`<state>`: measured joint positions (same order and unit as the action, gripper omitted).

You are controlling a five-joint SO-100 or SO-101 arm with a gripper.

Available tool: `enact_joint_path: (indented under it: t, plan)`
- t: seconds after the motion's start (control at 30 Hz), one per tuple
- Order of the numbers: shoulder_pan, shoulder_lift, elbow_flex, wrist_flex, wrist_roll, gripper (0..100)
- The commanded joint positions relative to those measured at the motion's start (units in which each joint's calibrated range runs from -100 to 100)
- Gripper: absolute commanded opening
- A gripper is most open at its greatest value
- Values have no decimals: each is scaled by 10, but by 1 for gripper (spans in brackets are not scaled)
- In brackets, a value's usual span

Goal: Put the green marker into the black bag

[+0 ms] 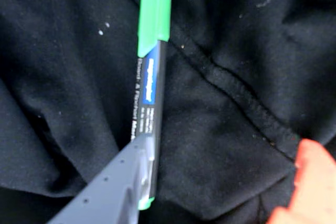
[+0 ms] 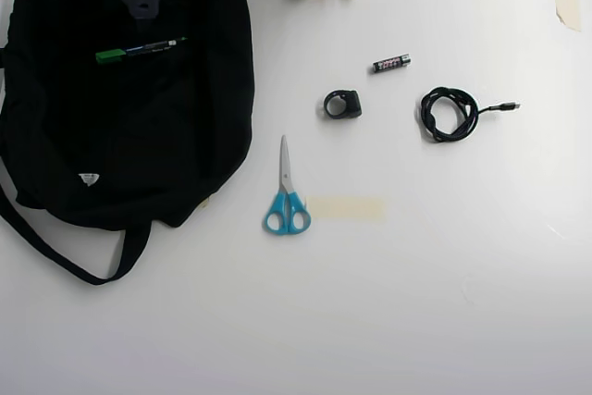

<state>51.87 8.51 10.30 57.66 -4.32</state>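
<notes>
Two views: a wrist view and an overhead view are given.
Marker: the green marker (image 1: 151, 103) is seen lying over the black bag (image 1: 63, 93) in the wrist view, its bright green cap toward the top of that view and its small green end at the bottom edge.
Marker from above: in the overhead view the green marker (image 2: 139, 50) is seen lying nearly level across the upper part of the black bag (image 2: 129, 145), cap toward the left of that view.
Jaws: a grey finger (image 1: 113, 182) is seen in front of the lower barrel of the marker in the wrist view; an orange part (image 1: 310, 187) is seen well apart at the lower right. The jaws appear spread, not clamped on the marker.
Gripper from above: the gripper (image 2: 148, 8) is seen at the top edge, over the bag, just above the marker.
Bag: the bag is spread flat on the white table (image 2: 416, 302) at the left of the overhead view, a strap (image 2: 55, 252) trailing toward the bottom left and a small white tag (image 2: 88, 178) on its lower part.
Other things: blue-handled scissors (image 2: 286, 196), a strip of tape (image 2: 345, 208), a small black ring-shaped part (image 2: 342, 104), a battery (image 2: 391, 63) and a coiled cable (image 2: 450, 113) are laid on the table right of the bag.
</notes>
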Motion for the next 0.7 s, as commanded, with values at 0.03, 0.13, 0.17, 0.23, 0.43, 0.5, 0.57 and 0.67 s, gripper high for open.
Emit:
enact_joint_path:
  t: [0.03,0.13,0.17,0.23,0.43,0.5,0.57,0.67]
  plan:
    - [2,-6,-14,-8,2,35]
    - [-9,-20,-17,10,-2,34]
    - [-16,-20,-22,25,-3,33]
    - [-33,-27,-62,69,-3,14]
    - [-148,-190,-76,235,1,2]
    - [-217,-215,-76,286,-3,2]
    - [-273,-240,-75,301,-4,2]
    - [-383,-281,-74,336,-54,2]
